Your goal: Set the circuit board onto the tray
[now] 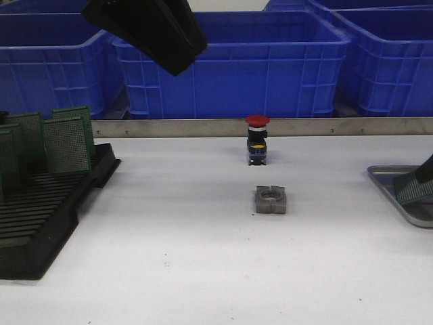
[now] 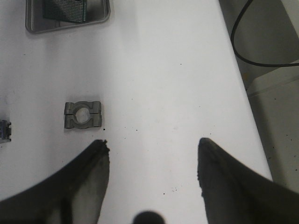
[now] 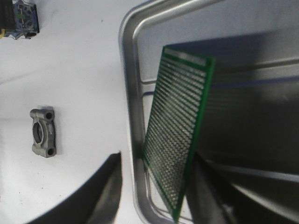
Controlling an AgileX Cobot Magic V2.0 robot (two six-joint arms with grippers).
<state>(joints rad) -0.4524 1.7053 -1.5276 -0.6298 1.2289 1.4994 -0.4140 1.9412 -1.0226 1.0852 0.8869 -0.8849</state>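
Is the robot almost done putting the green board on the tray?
Nearly. The right hand has the green board over the tray, tilted on edge. Whether its fingers grip it, I cannot tell. Left to do: lay it flat and pull the hand away. The left hand is open and empty above the table. More green boards stand in the black rack.

The tray runs off the front view's edge at three o'clock, and the right gripper is mostly cut away there. The rack is clipped at nine o'clock. The left gripper's fingertips stay in frame at twelve o'clock
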